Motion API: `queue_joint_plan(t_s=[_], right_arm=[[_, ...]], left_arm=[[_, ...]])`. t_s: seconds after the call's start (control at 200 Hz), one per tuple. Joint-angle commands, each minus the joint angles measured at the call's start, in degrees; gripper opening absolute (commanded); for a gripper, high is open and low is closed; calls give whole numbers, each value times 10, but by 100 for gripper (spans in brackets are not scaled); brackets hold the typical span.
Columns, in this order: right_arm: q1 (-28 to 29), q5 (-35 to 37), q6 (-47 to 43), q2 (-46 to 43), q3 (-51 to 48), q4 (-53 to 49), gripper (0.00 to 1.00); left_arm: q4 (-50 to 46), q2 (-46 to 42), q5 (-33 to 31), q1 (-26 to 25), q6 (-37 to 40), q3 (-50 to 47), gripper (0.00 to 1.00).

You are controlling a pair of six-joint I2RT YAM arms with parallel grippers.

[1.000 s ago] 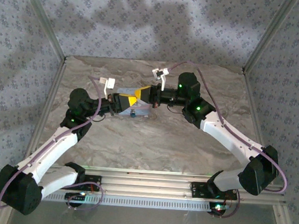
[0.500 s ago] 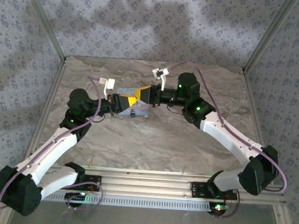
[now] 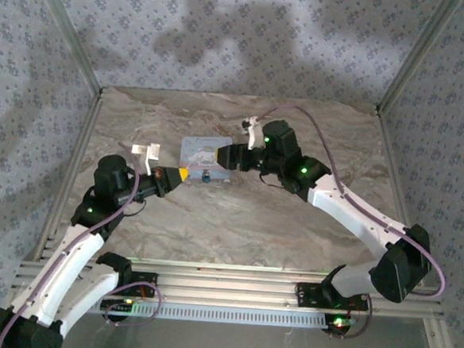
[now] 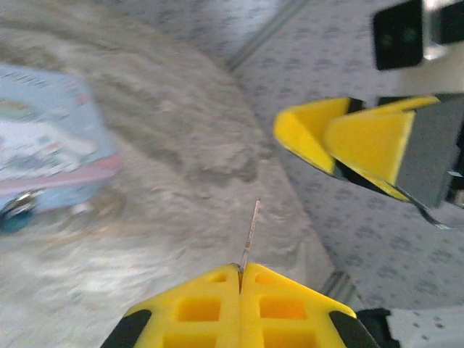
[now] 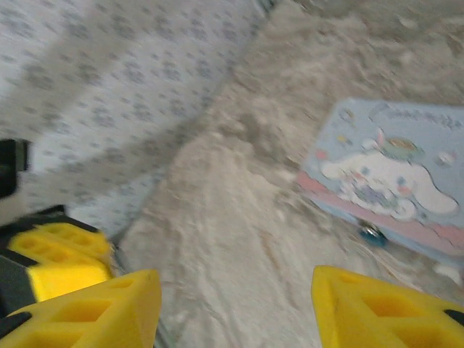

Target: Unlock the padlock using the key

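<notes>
The padlock (image 3: pixel 205 176) is a tiny teal lock at the front edge of the pale blue cartoon tin (image 3: pixel 204 151); it also shows in the left wrist view (image 4: pixel 14 215) and the right wrist view (image 5: pixel 373 233). My left gripper (image 3: pixel 181 173) hovers left of the tin, shut (image 4: pixel 240 270) on the key (image 4: pixel 250 232), whose thin blade sticks out past the fingertips. My right gripper (image 3: pixel 228 156) is at the tin's right end, open (image 5: pixel 235 312) with nothing between its fingers. The two grippers stand apart.
The tin (image 5: pixel 391 174) lies mid-table on the marbled grey surface (image 3: pixel 236 222). Patterned walls enclose the table on three sides, with metal frame posts (image 3: pixel 73 51) at the back corners. Bare table lies in front of the tin.
My left gripper drew back to the left, away from the tin and the right gripper, with the key. The right gripper opened and shifted slightly right.
</notes>
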Motion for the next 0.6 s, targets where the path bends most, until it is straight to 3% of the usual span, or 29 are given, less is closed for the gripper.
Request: queue_joint_plan(t_s=[0.0, 0.35, 0.595], right_arm=[[32, 101, 3, 47, -41, -53, 57], [112, 210, 49, 184, -18, -36, 56], [119, 256, 67, 252, 34, -36, 55]], left_arm=[[-128, -11, -51, 16, 33, -2, 0], [-267, -66, -147, 33, 43, -30, 0], [-214, -89, -158, 37, 21, -102, 0]])
